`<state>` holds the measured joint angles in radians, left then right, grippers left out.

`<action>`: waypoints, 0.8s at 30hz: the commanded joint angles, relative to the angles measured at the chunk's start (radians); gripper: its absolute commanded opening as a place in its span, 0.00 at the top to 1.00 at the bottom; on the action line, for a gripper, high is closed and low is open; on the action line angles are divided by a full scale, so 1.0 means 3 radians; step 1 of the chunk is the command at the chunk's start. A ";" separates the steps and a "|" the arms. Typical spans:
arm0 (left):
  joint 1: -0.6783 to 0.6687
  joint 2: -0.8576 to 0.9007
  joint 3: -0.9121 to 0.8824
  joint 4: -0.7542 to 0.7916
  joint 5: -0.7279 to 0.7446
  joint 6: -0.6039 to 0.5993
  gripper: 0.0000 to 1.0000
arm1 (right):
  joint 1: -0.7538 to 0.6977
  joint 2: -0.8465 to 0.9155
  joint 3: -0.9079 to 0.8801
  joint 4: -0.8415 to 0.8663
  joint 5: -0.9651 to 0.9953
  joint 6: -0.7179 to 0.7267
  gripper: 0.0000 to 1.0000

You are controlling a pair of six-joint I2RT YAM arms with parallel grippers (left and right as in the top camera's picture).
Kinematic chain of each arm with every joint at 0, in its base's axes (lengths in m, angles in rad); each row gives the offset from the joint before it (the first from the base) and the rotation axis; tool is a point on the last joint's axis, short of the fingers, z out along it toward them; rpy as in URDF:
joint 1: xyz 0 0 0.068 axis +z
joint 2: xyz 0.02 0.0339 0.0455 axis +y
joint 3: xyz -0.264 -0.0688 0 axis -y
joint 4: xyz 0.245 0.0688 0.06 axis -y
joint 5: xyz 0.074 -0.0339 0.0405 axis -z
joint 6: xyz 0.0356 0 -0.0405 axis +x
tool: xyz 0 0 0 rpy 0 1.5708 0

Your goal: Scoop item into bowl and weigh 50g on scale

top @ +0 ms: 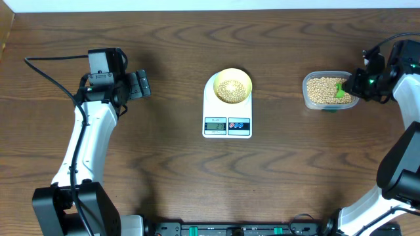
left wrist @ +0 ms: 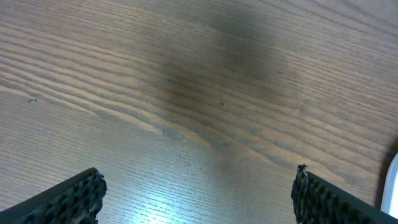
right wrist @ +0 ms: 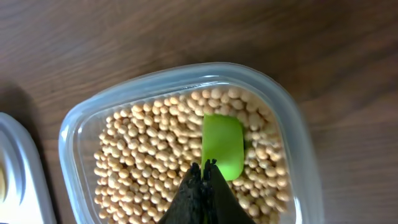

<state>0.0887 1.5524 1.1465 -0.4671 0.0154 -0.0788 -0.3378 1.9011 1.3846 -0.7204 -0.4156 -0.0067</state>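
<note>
Beans (right wrist: pixel 143 162) fill the container (right wrist: pixel 65 134) — right claw (right wrist: pixel 203 167) pinches green scoop (right wrist: pixel 222 146) there; left claw (left wrist: pixel 198 180) gapes wide.

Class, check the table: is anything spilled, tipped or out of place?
Nothing stands out. The beans lie only in the container and the bowl, the bowl sits upright on the scale, and the scoop is in the container; none show on the table.

table: dark brown wood-look top (top: pixel 170 177), wavy grain all over, fills pretty much the whole shot
back edge: thin pale strip (top: pixel 197 4) past it, can't tell what that is
light: comes from above, soft glare (left wrist: pixel 186 199) on the grain, blurry shadow (left wrist: pixel 199 81) further up
</note>
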 commanded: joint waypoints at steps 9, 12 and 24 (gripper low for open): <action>0.0000 0.0047 0.0003 -0.0006 -0.0055 -0.0031 0.02 | 0.0004 0.0458 -0.0045 0.0010 -0.0567 0.0031 0.99; 0.0000 0.0047 0.0003 -0.0006 -0.0055 -0.0031 0.02 | -0.0027 0.0464 -0.0045 0.0024 -0.0657 0.0033 0.99; 0.0000 0.0047 0.0003 -0.0006 -0.0055 -0.0031 0.02 | -0.0210 0.0464 -0.0043 0.0061 -0.0969 0.0029 0.99</action>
<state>0.0887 1.5524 1.1465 -0.4671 0.0158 -0.0788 -0.3889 1.9873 1.3949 -0.7040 -0.6621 -0.0032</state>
